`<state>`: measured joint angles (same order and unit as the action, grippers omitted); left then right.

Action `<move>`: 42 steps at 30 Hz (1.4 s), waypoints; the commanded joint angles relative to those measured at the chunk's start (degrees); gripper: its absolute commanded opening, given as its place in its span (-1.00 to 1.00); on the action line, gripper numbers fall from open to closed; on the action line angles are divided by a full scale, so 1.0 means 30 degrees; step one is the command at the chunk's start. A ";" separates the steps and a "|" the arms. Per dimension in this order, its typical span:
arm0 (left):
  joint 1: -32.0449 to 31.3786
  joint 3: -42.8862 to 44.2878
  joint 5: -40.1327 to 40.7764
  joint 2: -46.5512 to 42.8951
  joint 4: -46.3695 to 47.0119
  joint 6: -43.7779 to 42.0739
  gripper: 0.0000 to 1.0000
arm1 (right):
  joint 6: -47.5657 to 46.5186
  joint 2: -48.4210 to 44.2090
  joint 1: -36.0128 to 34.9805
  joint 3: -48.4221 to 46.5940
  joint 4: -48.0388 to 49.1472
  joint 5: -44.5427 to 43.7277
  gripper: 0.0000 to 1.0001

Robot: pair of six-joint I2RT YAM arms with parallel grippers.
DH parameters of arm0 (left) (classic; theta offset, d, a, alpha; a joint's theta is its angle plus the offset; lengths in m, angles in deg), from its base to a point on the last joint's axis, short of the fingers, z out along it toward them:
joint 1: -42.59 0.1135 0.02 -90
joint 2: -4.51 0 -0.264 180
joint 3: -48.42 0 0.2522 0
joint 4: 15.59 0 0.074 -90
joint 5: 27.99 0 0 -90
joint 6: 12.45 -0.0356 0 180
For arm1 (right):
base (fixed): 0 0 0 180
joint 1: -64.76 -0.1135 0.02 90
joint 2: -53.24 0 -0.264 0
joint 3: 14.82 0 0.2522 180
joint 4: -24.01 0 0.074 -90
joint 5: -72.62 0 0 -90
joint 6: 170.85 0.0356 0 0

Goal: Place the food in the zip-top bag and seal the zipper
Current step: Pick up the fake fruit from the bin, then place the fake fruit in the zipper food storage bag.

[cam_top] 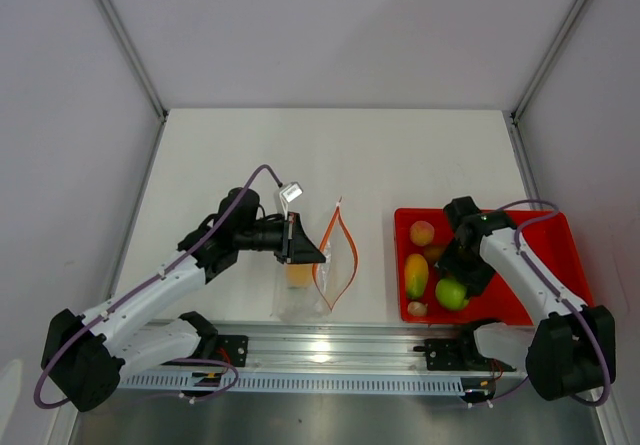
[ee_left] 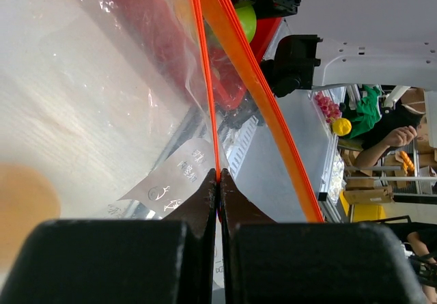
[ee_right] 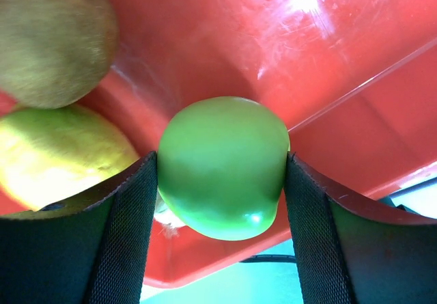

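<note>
Green apple (ee_right: 220, 157) is the item in hand. Your right gripper (ee_right: 220, 181) is closed on it, one pad against each side, down in the red tray (cam_top: 560, 255). Can't tell from the wrist view whether it's off the tray floor yet.

Left gripper (ee_left: 218, 181): jaws pinched together on one lip of the zipper (ee_left: 252, 78), holding the zip-top bag (cam_top: 300, 300) with its mouth bowed open in a narrow loop on the side toward the tray. The bag is held up between the arms. One orange (cam_top: 298, 273) is inside it, near the left gripper.

In the tray beside the apple: mango (cam_top: 416, 275), peach (cam_top: 422, 233), kiwi-like ball (ee_right: 48, 41) and a beige piece (cam_top: 417, 309).

My read: you're in the loading phase, early, with one fruit in and five to go. Sealing is a long way off.

For the next move:
- Lift straight up until clear of the tray wall and the mango just beside the apple.
- Carry it left to the open loop.
- Come in between the two zipper lips, not on top of the free one. The film is thin and will fold shut if nudged.
- Release low, so the apple rolls in next to the orange.
- Keep your left pinch where it is, or the mouth collapses.
</note>
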<state>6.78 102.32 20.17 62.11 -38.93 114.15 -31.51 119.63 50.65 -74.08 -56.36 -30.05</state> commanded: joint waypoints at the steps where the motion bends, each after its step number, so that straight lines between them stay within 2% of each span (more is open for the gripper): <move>1: 0.0218 0.0096 -0.0290 -0.0305 0.0265 -0.0042 -0.99 | 0.0164 -0.0801 -0.0131 -0.1240 -0.0911 -0.0523 -0.81; 4: 0.0219 0.0155 -0.0173 -0.0305 0.0148 -0.0042 -0.99 | -0.0068 -0.1328 -0.0190 -0.1971 -0.1497 -0.0700 -0.98; 10: 0.0248 0.0272 -0.0027 -0.0217 0.0031 0.0134 -0.99 | -0.2115 -0.2675 -0.0424 -0.4139 -0.1061 -0.0175 -1.00; 17: 0.0219 0.0652 -0.0056 0.0456 -0.0086 0.0310 -0.99 | -0.3874 -0.4551 -0.1096 -0.6073 0.1370 0.3631 -1.00; 21: 0.0219 0.1033 0.0062 0.0924 -0.0233 0.0427 -0.99 | -0.4640 -0.4115 -0.1799 -0.7069 0.2718 0.7667 -1.00; 33: 0.0219 0.1180 0.0296 0.1013 0.0060 0.1598 -0.99 | -0.3995 -0.3879 -0.8477 -0.8419 1.0066 1.0813 -1.00; 37: 0.0189 0.1239 0.0442 0.0693 -0.0086 0.1891 -0.99 | -0.4551 -0.2710 -1.0322 -0.8624 1.0747 1.0726 -1.00; 42: 0.0189 0.1414 0.0852 0.0311 -0.0700 0.1892 -0.99 | -0.4962 -0.1799 -1.1496 -0.8449 1.0982 1.0287 -1.00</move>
<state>6.89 103.59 21.74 64.87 -40.55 118.74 -44.47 113.53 17.69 -98.12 -26.70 0.92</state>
